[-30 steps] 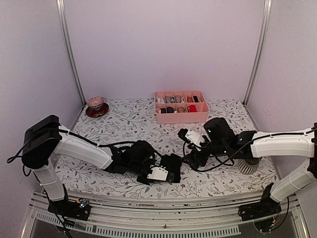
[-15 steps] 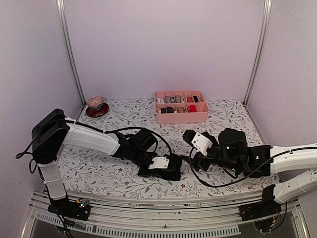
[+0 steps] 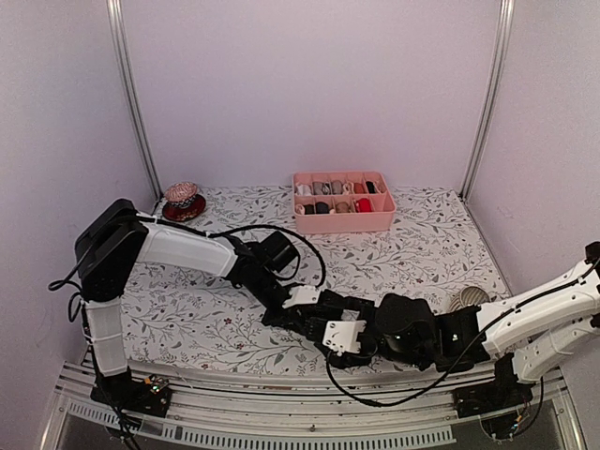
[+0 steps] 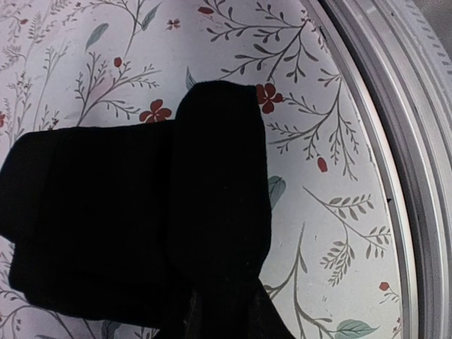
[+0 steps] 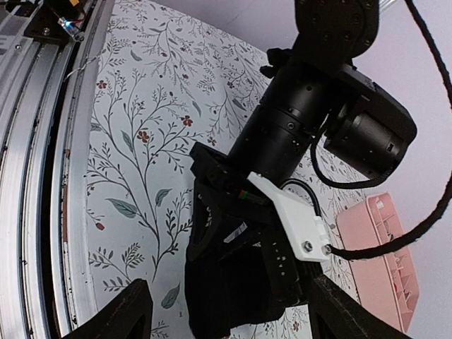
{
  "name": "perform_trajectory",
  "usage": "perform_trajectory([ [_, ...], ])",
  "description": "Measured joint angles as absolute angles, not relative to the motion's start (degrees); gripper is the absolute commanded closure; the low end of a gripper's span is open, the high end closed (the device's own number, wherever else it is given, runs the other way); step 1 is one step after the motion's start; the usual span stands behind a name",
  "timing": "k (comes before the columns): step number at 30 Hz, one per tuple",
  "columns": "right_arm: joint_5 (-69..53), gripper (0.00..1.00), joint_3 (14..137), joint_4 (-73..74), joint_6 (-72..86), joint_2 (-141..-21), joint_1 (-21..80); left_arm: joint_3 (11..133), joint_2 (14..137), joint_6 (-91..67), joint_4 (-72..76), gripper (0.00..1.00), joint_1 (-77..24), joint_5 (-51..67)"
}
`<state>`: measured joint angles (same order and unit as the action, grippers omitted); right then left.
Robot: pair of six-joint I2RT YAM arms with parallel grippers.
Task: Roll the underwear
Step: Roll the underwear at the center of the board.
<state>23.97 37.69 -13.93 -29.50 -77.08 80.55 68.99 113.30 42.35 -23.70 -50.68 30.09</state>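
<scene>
While the left hand grips the underwear, the right hand is open above it.

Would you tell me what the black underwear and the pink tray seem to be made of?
The black underwear: soft matte fabric, likely knit; it folds limply and shows faint ribbing. The pink tray: probably moulded plastic; smooth, rigid, even-coloured walls.

Overhead rear camera faces table; both wrist cameras closely share underwear.
</scene>
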Motion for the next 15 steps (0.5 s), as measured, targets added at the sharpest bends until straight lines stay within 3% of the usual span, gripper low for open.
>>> perform_trajectory([
  [10,23.92,0.35,39.13,-13.04,-33.30,-84.40,82.43,72.49,116.20,42.17,-28.91,0.80,-48.53,36.29],
  [15,24.56,0.37,41.56,-10.50,-33.47,-87.57,82.48,73.73,117.38,42.19,-30.98,0.79,-48.07,38.74],
])
